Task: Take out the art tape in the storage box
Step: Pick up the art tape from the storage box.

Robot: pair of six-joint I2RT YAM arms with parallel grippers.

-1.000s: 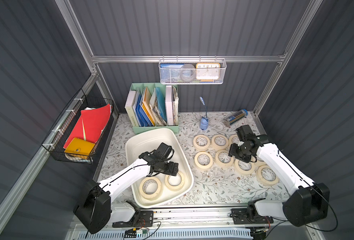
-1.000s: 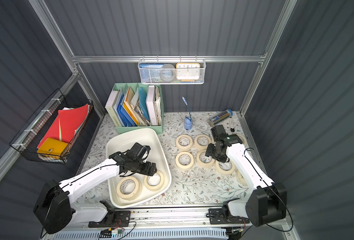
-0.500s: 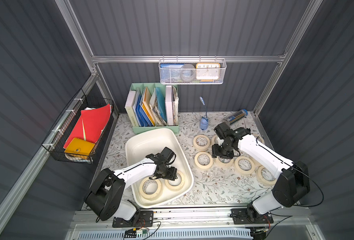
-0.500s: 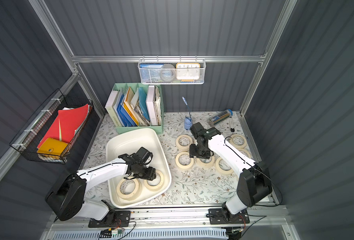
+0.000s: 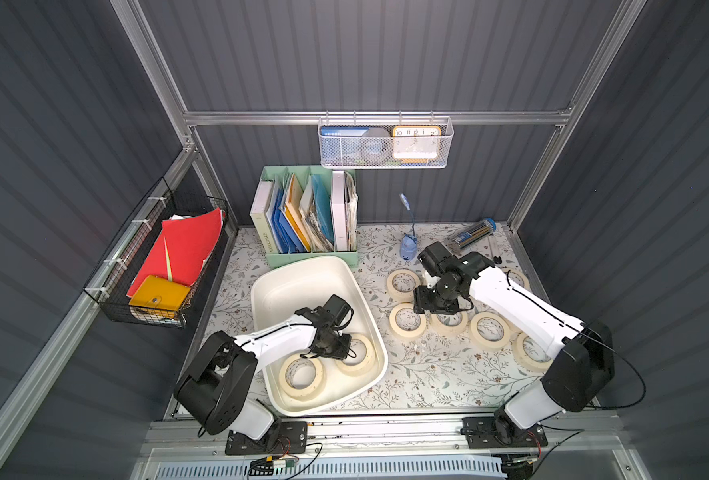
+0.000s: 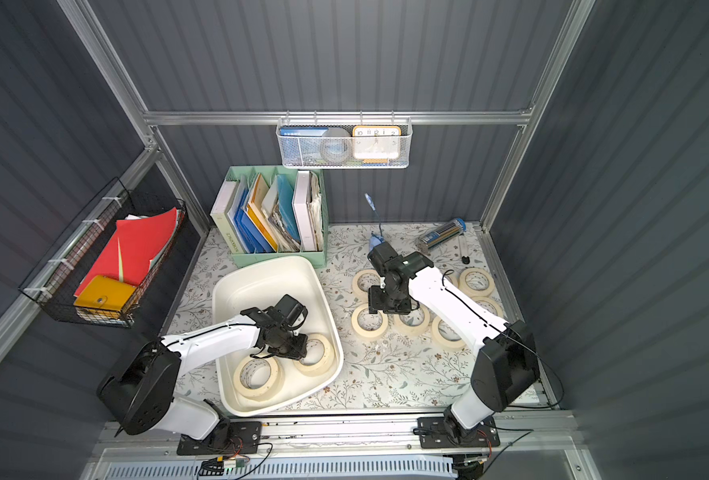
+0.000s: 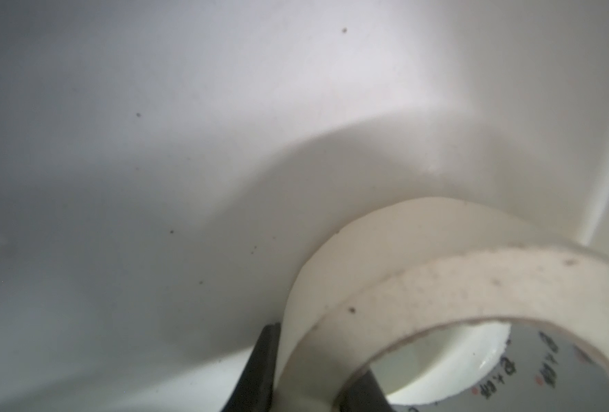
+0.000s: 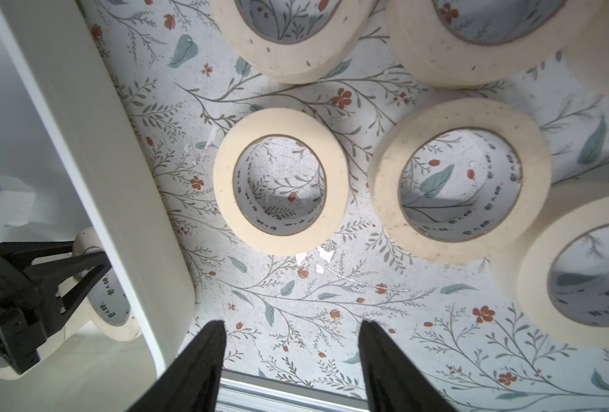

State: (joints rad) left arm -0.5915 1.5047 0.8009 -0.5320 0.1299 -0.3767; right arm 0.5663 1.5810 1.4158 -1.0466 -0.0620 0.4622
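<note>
One art tape roll [image 5: 370, 354] sits at the front-right corner of the storage box [image 5: 302, 282] and is pinched by the L gripper [image 5: 336, 351]. The jaws are closed on the roll's wall, w/ one finger [image 7: 260, 371] outside and the other inside the core. Whether the roll is lifted off the box floor can't be told. A second art tape roll [image 5: 302, 392] is laid flat just beside it, also at the box's front end. The box is set at the front-left of the desk [image 5: 427, 374]. Several more tape rolls [image 5: 407, 334] are laid flat on the desk's right half, outside the box. The R gripper [image 8: 291, 324] is held above those rolls. Its jaws are approx half apart, w/ nothing held.
</note>
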